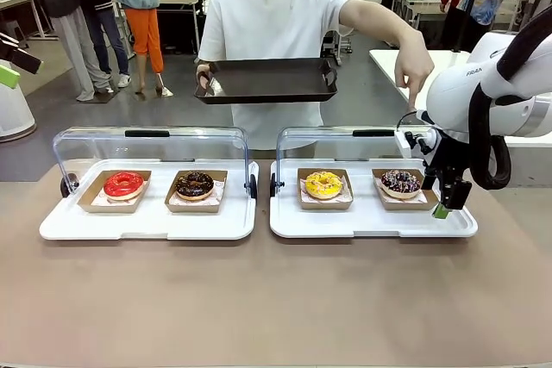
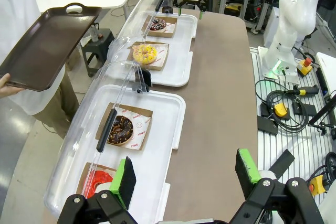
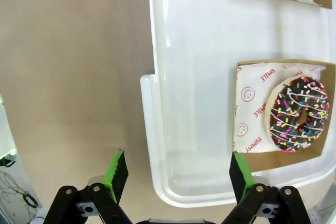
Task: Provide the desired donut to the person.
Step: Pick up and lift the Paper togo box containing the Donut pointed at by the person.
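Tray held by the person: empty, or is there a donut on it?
Empty. The dark tray is tilted toward the left wrist camera, and its whole inner surface is bare, with nothing lying on it.

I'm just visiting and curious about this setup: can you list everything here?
Table: one, brown, under everything.
White trays: two, side by side on the table.
Clear lids: two, raised behind the trays.
Paper boats: four, brown, one under each donut.
Red donut: one, left tray.
Chocolate donut: one, dark brown, left tray.
Yellow donut: one, right tray.
Sprinkled chocolate donut: one, right tray's right end.
Serving tray: one, dark, held by the person.
Pointing hand: one, finger down behind the right lid.
Left gripper: black with green pads, open, over the table's left end.
Right gripper: same colours, open, beside the sprinkled donut.
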Controlling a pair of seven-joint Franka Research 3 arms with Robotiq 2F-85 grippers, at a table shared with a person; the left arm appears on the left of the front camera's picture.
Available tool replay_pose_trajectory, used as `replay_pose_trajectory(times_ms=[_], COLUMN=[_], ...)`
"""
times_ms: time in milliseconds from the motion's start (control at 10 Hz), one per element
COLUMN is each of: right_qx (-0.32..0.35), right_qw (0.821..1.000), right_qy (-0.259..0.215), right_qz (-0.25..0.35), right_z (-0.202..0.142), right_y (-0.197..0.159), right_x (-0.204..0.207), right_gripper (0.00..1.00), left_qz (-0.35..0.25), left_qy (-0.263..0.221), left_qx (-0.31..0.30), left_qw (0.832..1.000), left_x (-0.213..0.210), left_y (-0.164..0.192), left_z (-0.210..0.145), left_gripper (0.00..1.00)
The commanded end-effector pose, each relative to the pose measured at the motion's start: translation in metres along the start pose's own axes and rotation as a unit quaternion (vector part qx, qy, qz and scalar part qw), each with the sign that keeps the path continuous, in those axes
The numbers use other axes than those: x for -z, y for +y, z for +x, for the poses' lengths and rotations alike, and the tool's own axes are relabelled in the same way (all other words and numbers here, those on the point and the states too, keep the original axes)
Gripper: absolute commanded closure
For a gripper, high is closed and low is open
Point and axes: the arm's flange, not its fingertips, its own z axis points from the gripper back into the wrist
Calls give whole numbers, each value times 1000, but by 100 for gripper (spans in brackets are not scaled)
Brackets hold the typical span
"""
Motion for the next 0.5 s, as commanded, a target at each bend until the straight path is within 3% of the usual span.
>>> replay_pose_trajectory(times_ms=[0, 400], right_qx=[-3, -13], right_qw=[1000, 1000], right_qy=[-7, -14], right_qz=[-3, -7], right_z=[1, -7], right_y=[-9, -21], right_x=[10, 35], right_gripper=[0, 0], left_qz=[-1, -1], left_qy=[-1, -1], left_qx=[1, 1], left_qw=[1000, 1000], left_x=[-1, -1], left_y=[0, 0], left_z=[0, 0], left_gripper=[0, 0])
